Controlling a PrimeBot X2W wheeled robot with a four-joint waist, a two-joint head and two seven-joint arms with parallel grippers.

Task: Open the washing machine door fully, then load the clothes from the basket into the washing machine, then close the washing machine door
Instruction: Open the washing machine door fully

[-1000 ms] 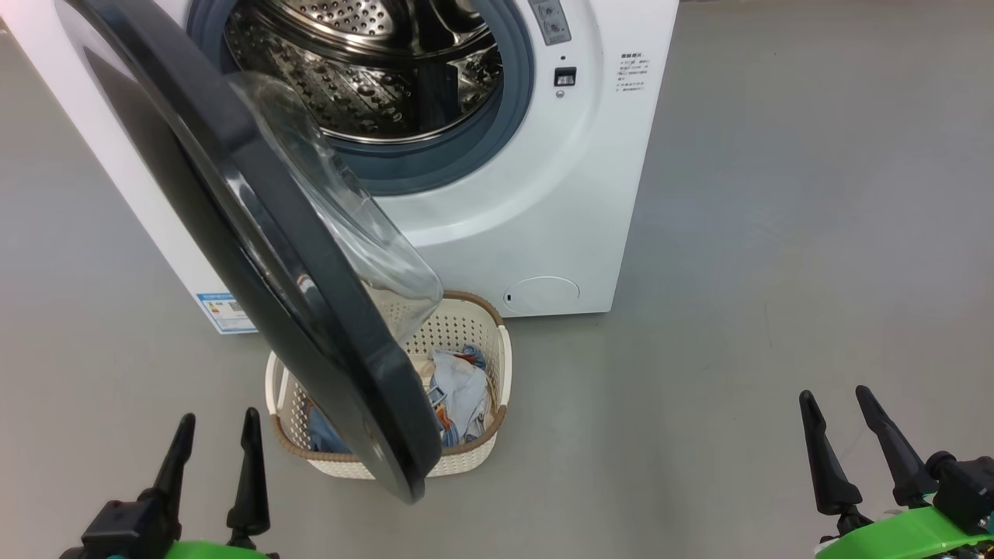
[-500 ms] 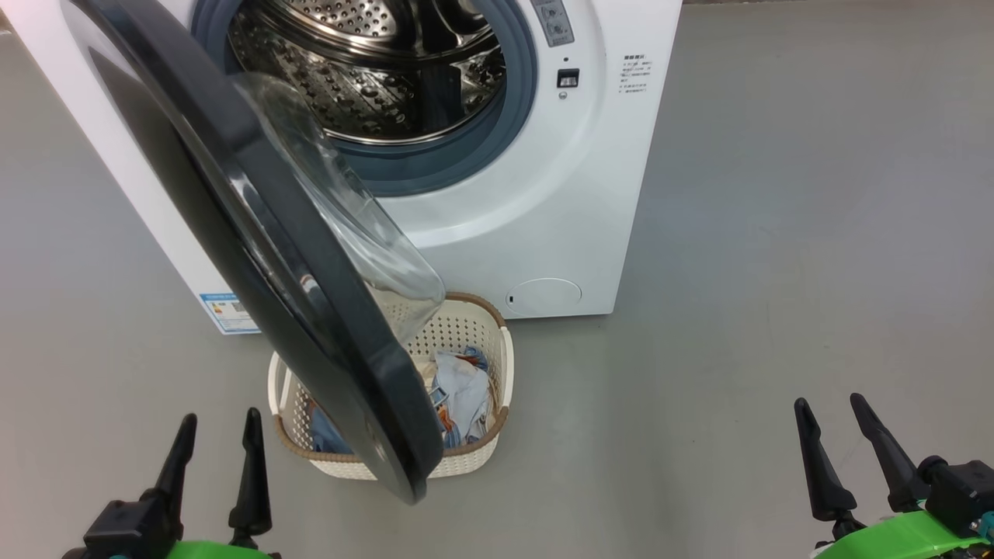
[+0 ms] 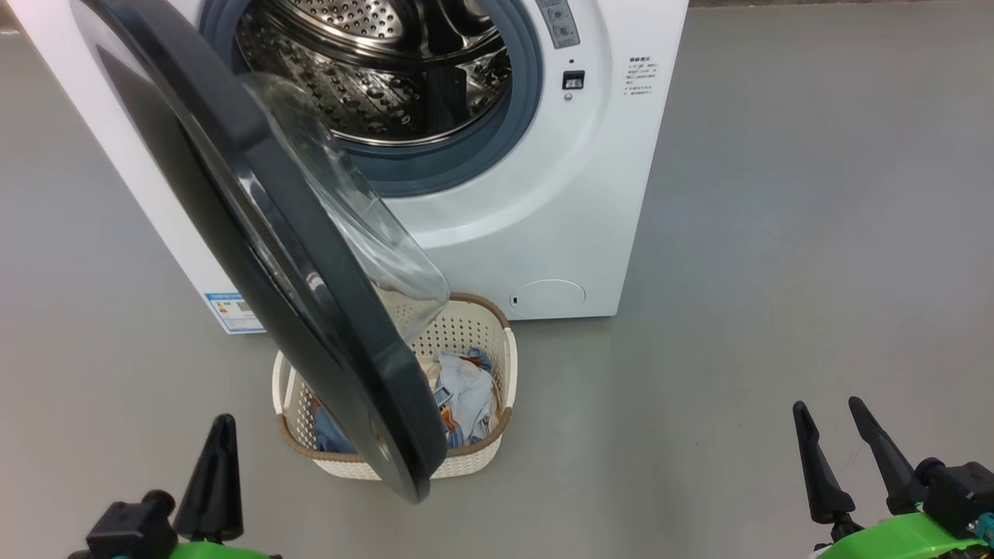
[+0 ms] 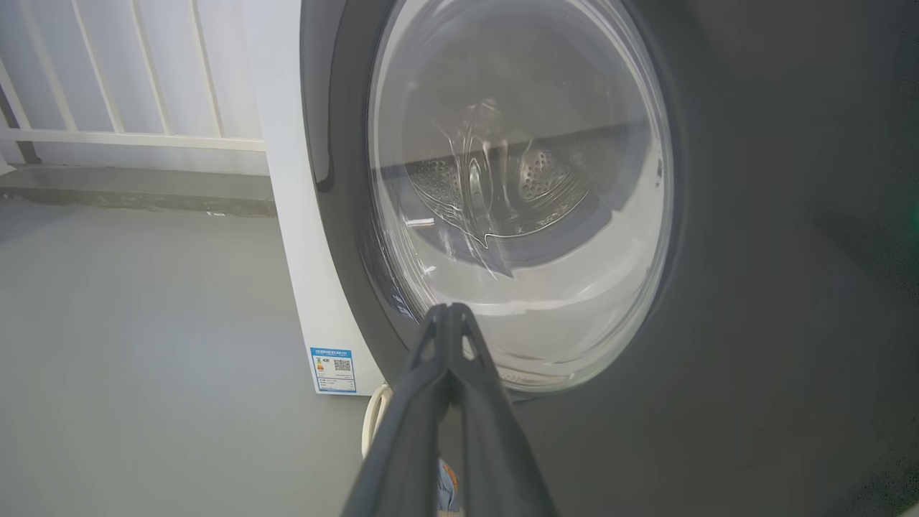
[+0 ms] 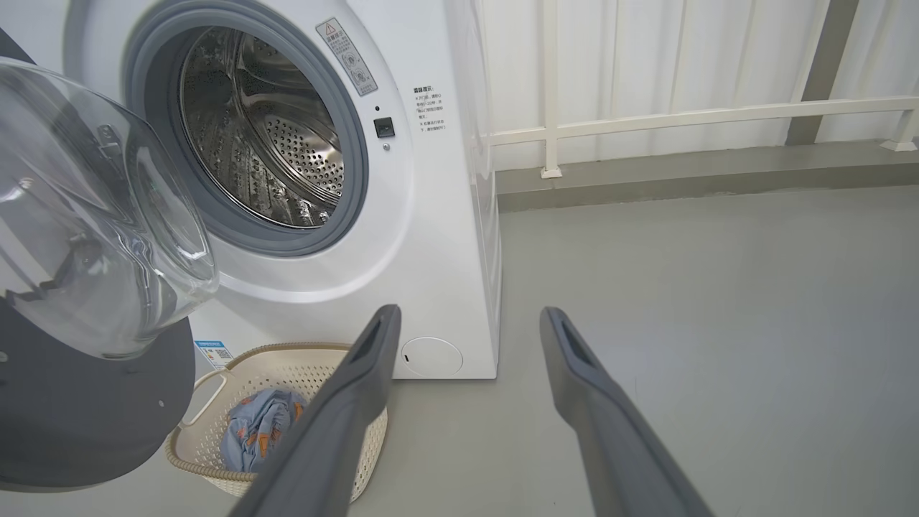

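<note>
The white washing machine [image 3: 543, 217] stands ahead with its steel drum [image 3: 373, 78] exposed. The washing machine door [image 3: 311, 310], black-rimmed with a clear glass bowl, hangs partly open and swings out over the basket [image 3: 466, 326]. This cream basket sits on the floor before the machine, holding the clothes [image 3: 466, 388], blue with orange print and pale blue. My left gripper [image 3: 224, 423] is shut and empty at the lower left, short of the door's outer face [image 4: 517, 201]. Low on the right, my right gripper [image 3: 828, 405] is open and empty. The right wrist view shows basket [image 5: 208, 452] and clothes [image 5: 255, 427].
Grey floor [image 3: 776, 233] spreads wide to the right of the machine. A white railing [image 5: 646, 122] on a low kerb runs behind it, and the railing [image 4: 108, 136] continues to the machine's left. The door hides much of the basket from above.
The left gripper's fingers have come together from open to shut. The head view has shifted slightly. The right gripper stays open in much the same place.
</note>
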